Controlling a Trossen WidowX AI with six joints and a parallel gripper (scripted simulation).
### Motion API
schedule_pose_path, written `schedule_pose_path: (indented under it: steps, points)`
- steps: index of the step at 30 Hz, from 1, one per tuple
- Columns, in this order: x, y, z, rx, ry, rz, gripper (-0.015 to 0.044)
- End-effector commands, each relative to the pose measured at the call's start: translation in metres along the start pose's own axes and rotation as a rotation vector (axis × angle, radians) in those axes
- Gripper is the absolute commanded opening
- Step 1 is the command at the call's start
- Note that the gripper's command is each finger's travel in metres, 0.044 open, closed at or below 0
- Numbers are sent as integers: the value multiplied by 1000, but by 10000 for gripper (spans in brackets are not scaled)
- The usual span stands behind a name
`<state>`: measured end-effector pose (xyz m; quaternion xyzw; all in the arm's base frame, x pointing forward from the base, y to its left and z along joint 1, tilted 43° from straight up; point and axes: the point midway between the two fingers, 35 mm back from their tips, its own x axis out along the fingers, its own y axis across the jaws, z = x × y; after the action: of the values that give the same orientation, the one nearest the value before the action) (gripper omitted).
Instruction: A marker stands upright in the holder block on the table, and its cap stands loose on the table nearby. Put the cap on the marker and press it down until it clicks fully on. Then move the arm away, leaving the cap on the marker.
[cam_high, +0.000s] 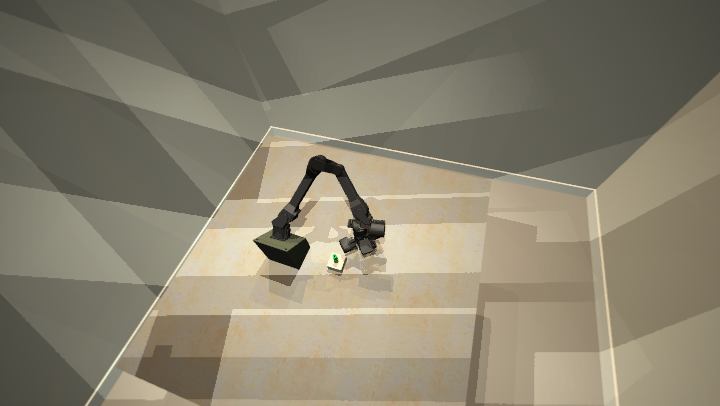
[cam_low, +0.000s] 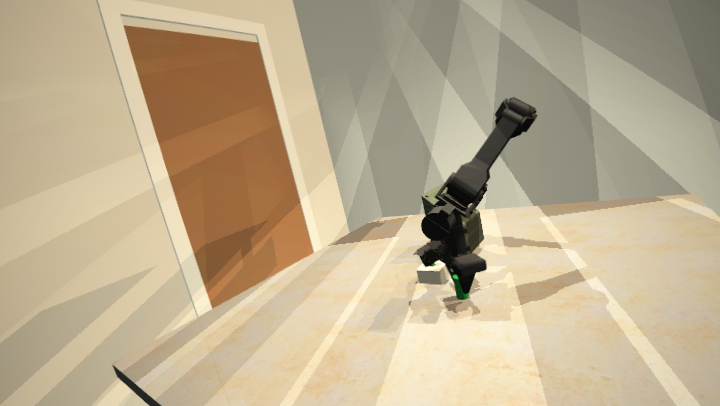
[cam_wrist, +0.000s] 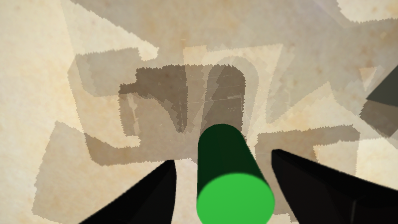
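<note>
The green cap (cam_wrist: 232, 180) (cam_low: 459, 290) stands upright on the table. My gripper (cam_wrist: 223, 162) (cam_low: 462, 282) (cam_high: 358, 246) is low over it and open, with one black finger on each side of the cap and a gap left on both sides. In the top view the gripper hides the cap. The green marker (cam_high: 334, 259) stands upright in the white holder block (cam_high: 337, 270) (cam_low: 432, 275), just to the left of the gripper in the top view. In the exterior view the gripper body hides the marker.
The arm's olive base box (cam_high: 282, 248) (cam_low: 472, 227) sits on the table behind the holder block. A low pale rim (cam_high: 600, 282) borders the table. A brown door (cam_low: 216, 151) is in the wall to the left.
</note>
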<state>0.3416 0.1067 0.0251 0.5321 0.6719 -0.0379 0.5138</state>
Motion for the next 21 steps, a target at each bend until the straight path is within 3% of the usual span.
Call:
schedule_pose_path:
  steps: [1, 2, 6, 15, 18, 21]
  points:
    - [5, -2, 0, 7, 0, -1, 248]
    - [5, -2, 0, 7, 0, -1, 248]
    - [5, -1, 0, 7, 0, -2, 143]
    - [5, -1, 0, 7, 0, -2, 83]
    - [1, -1, 0, 7, -1, -2, 5]
    - [-8, 0, 1, 7, -1, -3, 0]
